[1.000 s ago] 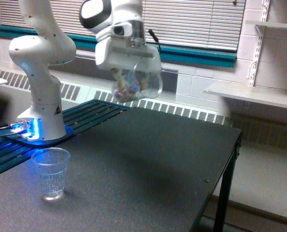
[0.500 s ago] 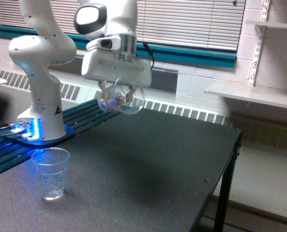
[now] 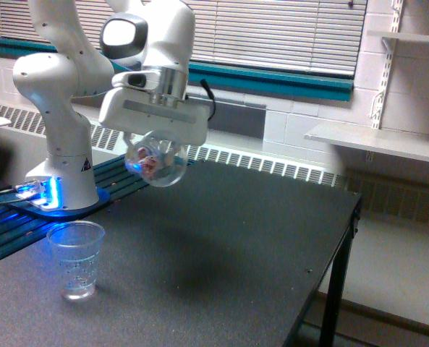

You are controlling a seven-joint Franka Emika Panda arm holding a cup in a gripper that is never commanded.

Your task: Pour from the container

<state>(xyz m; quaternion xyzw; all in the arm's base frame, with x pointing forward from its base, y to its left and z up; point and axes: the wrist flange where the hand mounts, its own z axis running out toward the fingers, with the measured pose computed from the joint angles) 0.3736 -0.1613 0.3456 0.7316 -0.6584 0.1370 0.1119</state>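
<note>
Nearest you, toward the exterior view's left, a clear cup with dotted markings (image 3: 75,259) stands upright on the dark worktop (image 3: 221,246), lit blue from behind. Above and beyond it, well apart, your pincer (image 3: 153,147) is clamped on the container (image 3: 156,163), holding it tipped on its side in the air with small coloured pieces inside. Behind that you see the arm's white base (image 3: 64,173), and farther back a radiator and window blinds.
</note>
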